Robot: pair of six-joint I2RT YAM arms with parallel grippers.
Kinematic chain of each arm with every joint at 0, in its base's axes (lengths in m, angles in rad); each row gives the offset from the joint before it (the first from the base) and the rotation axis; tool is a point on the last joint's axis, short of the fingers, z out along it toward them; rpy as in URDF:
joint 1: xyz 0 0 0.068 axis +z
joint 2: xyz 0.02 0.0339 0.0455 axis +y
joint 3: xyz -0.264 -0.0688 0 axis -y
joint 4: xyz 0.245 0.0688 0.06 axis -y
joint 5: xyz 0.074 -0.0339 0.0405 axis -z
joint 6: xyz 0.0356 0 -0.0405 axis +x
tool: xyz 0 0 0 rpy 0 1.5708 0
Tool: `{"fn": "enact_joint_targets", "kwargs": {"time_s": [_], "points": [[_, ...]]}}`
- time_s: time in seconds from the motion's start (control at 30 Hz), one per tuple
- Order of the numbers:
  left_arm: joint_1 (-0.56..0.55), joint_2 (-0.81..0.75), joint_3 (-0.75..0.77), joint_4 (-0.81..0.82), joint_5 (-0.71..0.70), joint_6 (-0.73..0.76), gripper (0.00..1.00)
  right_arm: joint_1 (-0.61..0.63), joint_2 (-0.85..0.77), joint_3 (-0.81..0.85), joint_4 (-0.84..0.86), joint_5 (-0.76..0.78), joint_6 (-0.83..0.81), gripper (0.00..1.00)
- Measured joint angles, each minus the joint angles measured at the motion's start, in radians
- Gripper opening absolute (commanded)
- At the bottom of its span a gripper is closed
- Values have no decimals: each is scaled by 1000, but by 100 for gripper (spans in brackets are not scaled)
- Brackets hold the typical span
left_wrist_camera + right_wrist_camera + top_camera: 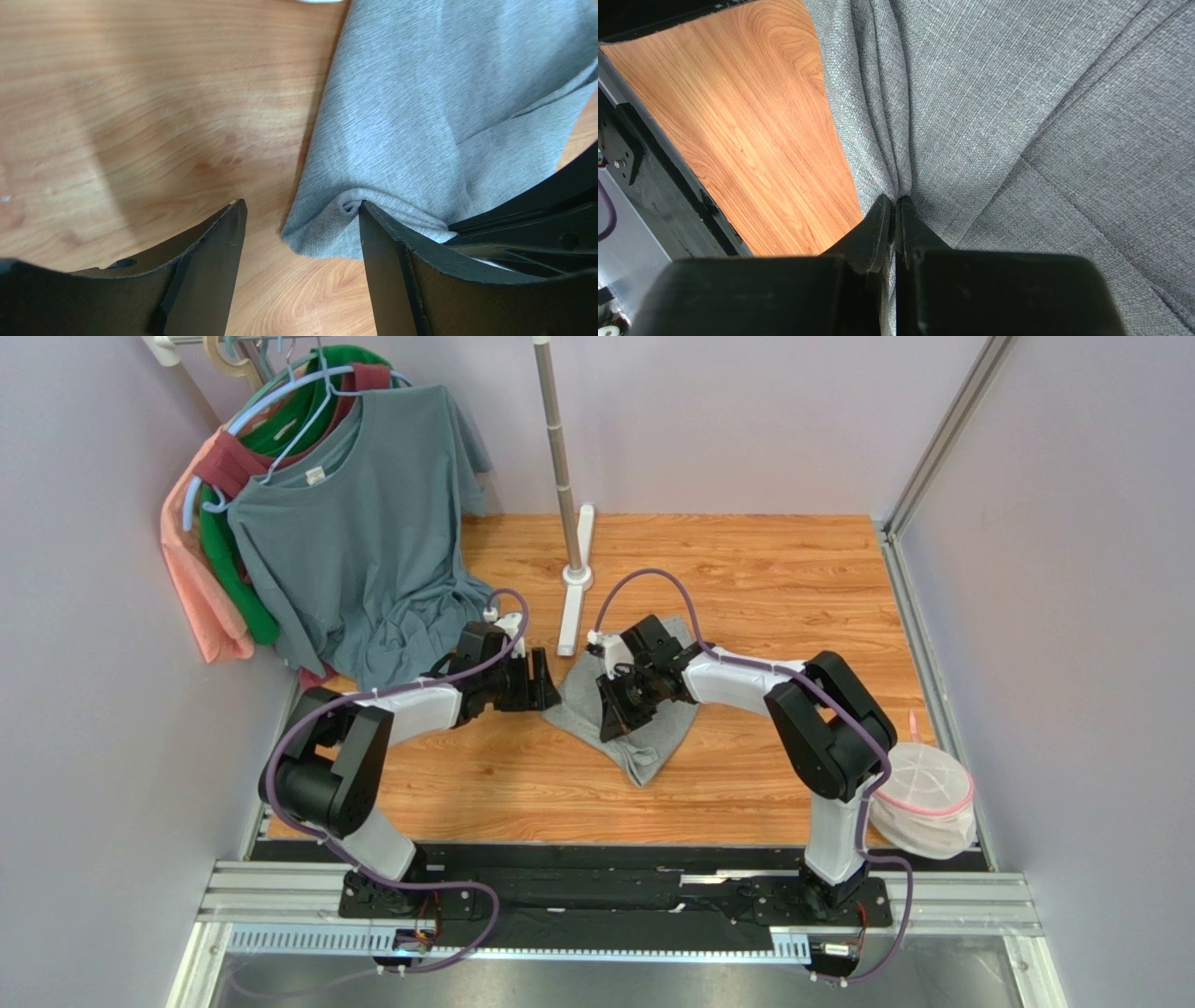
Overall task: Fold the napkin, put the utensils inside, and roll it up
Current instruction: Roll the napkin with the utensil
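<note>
The grey napkin lies bunched on the wooden table between the two arms. My right gripper is shut on a pinched fold of the napkin, cloth squeezed between its fingertips. My left gripper stands open at the cloth's left corner. In the left wrist view the napkin has its corner between the jaws, and the right finger presses on the cloth edge while the left finger is over bare wood. The utensils are out of view.
Shirts on hangers hang at the back left, the blue-grey one reaching down to the table behind my left arm. A metal stand pole rises at the back centre. A white mesh bag with a pink rim sits at the right front.
</note>
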Motion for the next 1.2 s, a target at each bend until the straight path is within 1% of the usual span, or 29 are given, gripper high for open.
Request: {"fn": "enact_joint_targets", "kwargs": {"time_s": [0.13, 0.27, 0.43, 0.5, 0.53, 0.63, 0.73, 0.93, 1.1, 1.2], "points": [[2, 32, 5, 54, 42, -1, 65, -4, 7, 9, -10, -11, -3, 0], [2, 54, 5, 93, 85, -5, 58, -7, 11, 11, -16, -25, -6, 0], [2, 77, -3, 138, 134, -15, 57, -12, 18, 18, -22, -39, -8, 0], [2, 82, -8, 157, 143, -18, 59, -14, 21, 21, -25, -44, -8, 0], [2, 83, -10, 161, 144, -19, 65, -14, 23, 23, -27, -46, -9, 0], [2, 76, -19, 180, 147, -26, 70, -15, 24, 24, -30, -50, -12, 0], [1, 44, -42, 178, 135, -26, 73, -15, 27, 24, -34, -62, -13, 0], [3, -23, -97, 160, 106, -11, 74, -16, 31, 27, -38, -73, -15, 0], [7, -27, -104, 163, 103, -10, 72, -19, 34, 31, -42, -78, -15, 0], [9, -31, -125, 198, 105, -10, 70, -20, 35, 31, -42, -81, -15, 0]]}}
